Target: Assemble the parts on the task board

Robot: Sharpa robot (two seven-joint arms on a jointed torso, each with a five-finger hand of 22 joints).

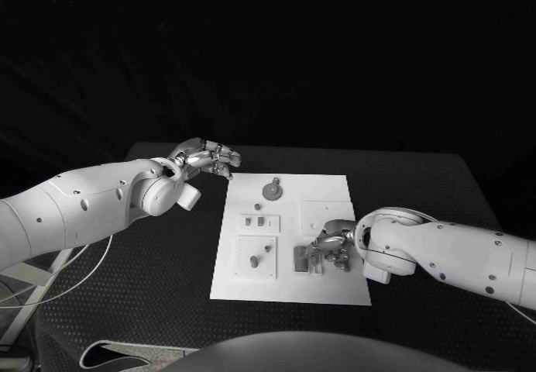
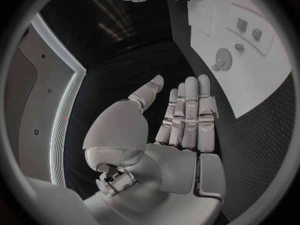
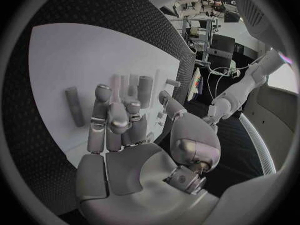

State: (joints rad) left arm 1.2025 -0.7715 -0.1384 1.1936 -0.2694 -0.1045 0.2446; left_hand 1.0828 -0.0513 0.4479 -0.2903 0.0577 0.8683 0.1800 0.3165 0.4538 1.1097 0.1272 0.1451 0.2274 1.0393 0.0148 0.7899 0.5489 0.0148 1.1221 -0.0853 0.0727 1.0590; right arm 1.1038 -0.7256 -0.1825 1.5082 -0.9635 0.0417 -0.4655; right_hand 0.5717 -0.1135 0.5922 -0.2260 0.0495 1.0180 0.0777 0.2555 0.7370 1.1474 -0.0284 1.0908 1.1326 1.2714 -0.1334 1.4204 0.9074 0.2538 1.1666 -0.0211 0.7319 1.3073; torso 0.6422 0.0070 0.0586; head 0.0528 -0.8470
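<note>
The white task board (image 1: pixel 288 287) lies in the middle of the black table. Grey parts sit on it: a round disc (image 1: pixel 272 189) at the far end, a small peg (image 1: pixel 258 206), and a long piece (image 1: pixel 255 261) on the near left panel. My right hand (image 1: pixel 335 245) hovers low over the board's near right area, fingers partly bent and apart, thumb off to the side, nothing seen in them. In the right wrist view a grey bar (image 3: pixel 74 107) lies on the board (image 3: pixel 62 55) beside the fingers (image 3: pixel 103 110). My left hand (image 1: pixel 207 159) hangs off the board's far left corner, its fingers (image 2: pixel 187 110) straight and empty.
A raised block with two slots (image 1: pixel 260 223) and a square panel (image 1: pixel 325 213) sit mid-board. A grey part lies just left of my right hand. Black table surface (image 1: pixel 424 186) surrounds the board. The left wrist view shows the disc (image 2: pixel 222 60) on the board (image 2: pixel 262 80).
</note>
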